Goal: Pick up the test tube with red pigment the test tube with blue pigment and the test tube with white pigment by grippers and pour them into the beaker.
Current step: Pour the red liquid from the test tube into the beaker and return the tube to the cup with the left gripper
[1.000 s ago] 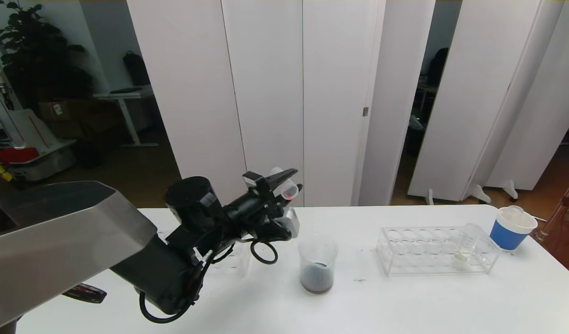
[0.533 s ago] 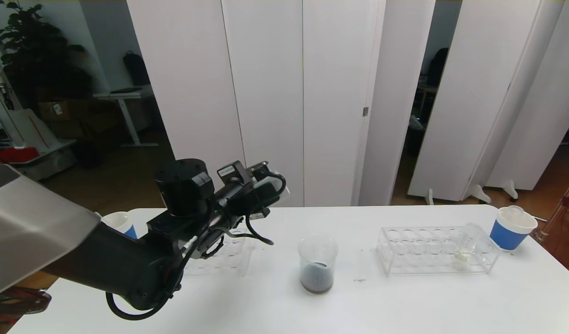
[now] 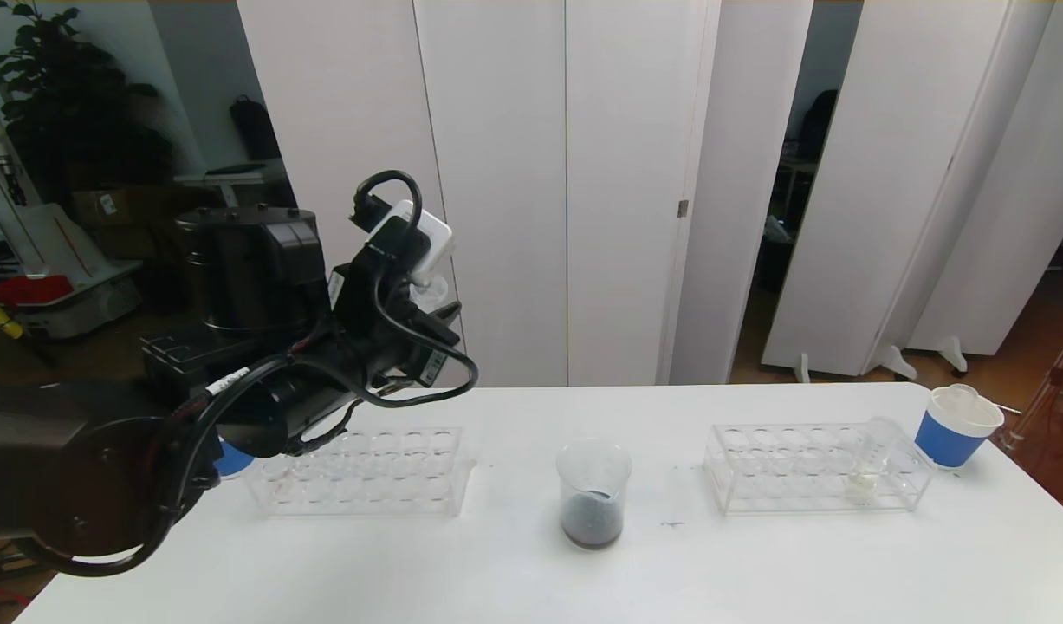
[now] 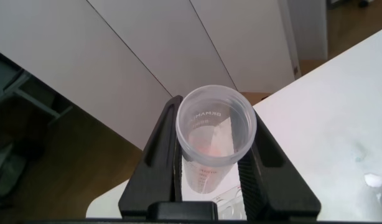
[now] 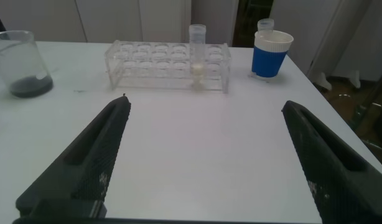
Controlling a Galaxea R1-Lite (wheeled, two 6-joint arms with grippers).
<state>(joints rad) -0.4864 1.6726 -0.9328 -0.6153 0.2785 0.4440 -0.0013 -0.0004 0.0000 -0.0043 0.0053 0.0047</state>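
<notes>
The left end effector [image 4: 211,163] is raised above the left side of the white surface [image 3: 756,563], its two black fingers [image 4: 158,146] clamped on a clear test tube [image 4: 214,140] seen from its open mouth, with a trace of red-orange at the bottom. In the head view this arm hangs over the left clear rack [image 3: 366,472], whose holes stand empty.

The beaker [image 3: 593,494] stands upright at the middle of the surface, between the two racks, with dark greyish liquid in its lower part.

The test tube with white pigment [image 3: 871,459] stands in the right clear rack [image 3: 791,468], near that rack's right end. A blue paper cup [image 3: 954,426] sits just beyond the rack, at the surface's right edge.

The right end effector [image 5: 206,155] is low over the near right part of the surface, its fingers [image 5: 91,162] spread wide apart and holding nothing, pointed toward the right rack.
</notes>
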